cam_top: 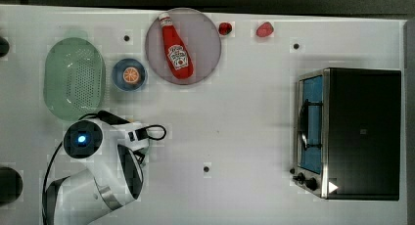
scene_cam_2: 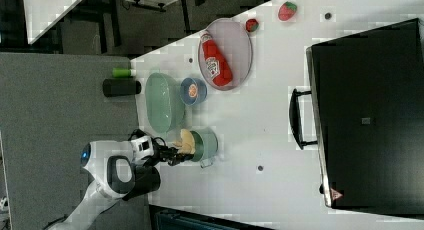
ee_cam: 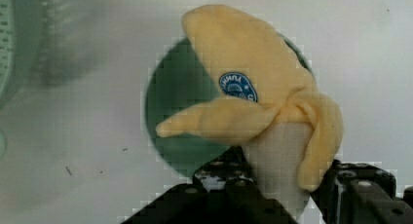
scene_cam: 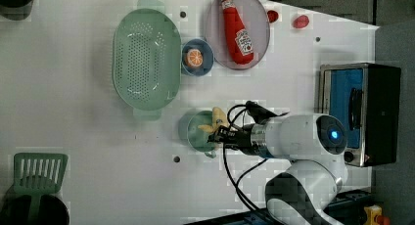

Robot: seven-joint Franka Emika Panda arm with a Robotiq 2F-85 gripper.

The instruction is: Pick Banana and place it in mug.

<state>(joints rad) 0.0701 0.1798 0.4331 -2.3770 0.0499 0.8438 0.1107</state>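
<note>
End effector gripping plush yellow banana

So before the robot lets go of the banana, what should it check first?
1. Banana held by the gripper: ok, the fingers are closed on its pale end.
2. Banana over the mug: ok, the wrist view shows the green opening right behind it.
3. Mug upright: ok, its round opening faces up in the left view.
4. Mug empty inside: cannot tell, the banana hides much of it.
5. Banana low enough to drop in cleanly: cannot tell, its height above the rim is unclear.
6. Colander out of the way: ok, it sits apart from the mug.
</note>
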